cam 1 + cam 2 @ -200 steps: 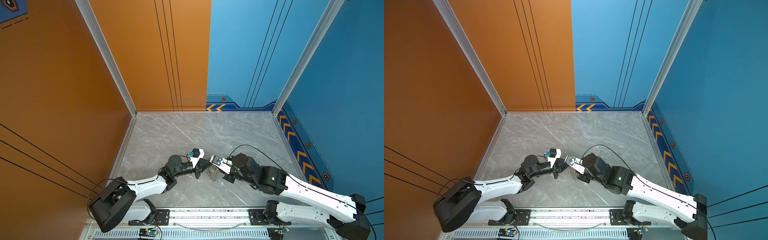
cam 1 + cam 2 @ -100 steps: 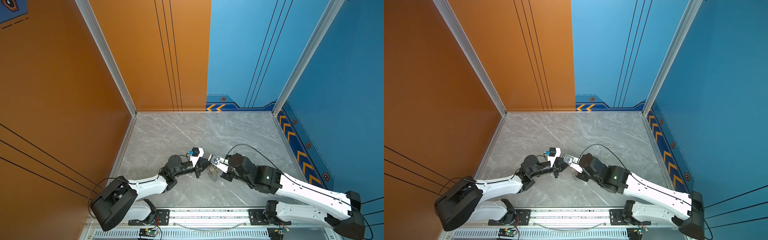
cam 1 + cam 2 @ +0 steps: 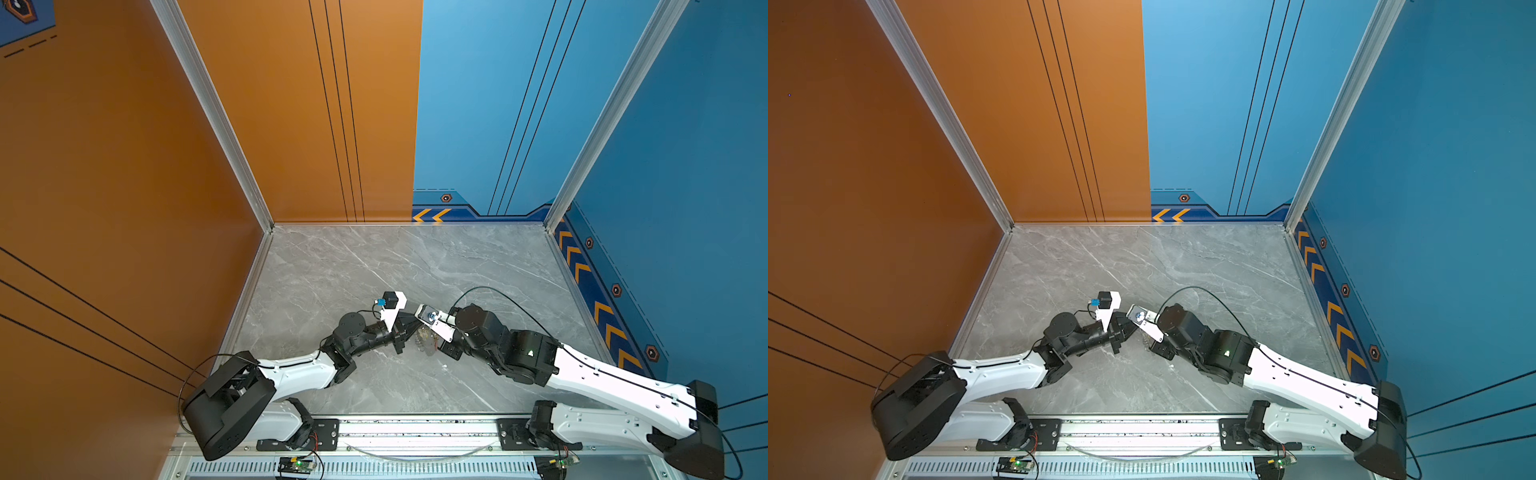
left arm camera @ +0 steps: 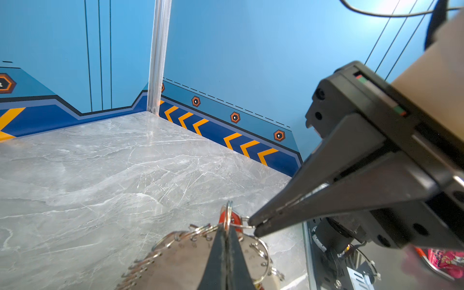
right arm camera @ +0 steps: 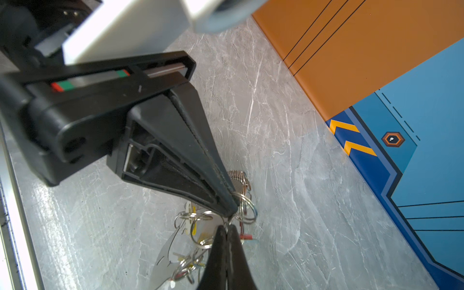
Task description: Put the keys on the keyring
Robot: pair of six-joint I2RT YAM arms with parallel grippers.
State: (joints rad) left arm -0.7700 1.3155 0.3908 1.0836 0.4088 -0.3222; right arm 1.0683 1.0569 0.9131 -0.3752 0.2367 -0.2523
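Both grippers meet well above the middle of the grey marble table (image 3: 374, 266). The keyring (image 4: 175, 261) is a flat metal plate edged with several silver rings; in a top view it shows as a small cluster (image 3: 426, 341). My left gripper (image 4: 227, 227) is shut on one upright silver ring (image 4: 227, 212) of it, with a red tag (image 4: 234, 218) just behind. My right gripper (image 5: 227, 227) is shut on a small silver ring (image 4: 244, 222) next to the left gripper's tips (image 5: 232, 213). The keys, with yellow (image 5: 193, 231), red (image 5: 244, 236) and pale blue (image 5: 251, 242) tags, hang among the rings.
An orange wall (image 3: 166, 208) bounds the table on the left; the back wall is half orange, half blue, and the right wall is blue. A metal rail (image 3: 415, 424) with the arm bases runs along the front edge. The right arm's black cable (image 3: 490, 291) loops above its wrist.
My right arm has slid a little leftward toward the left gripper, and its jaws have closed on the small ring. The left arm has moved and turned a little.
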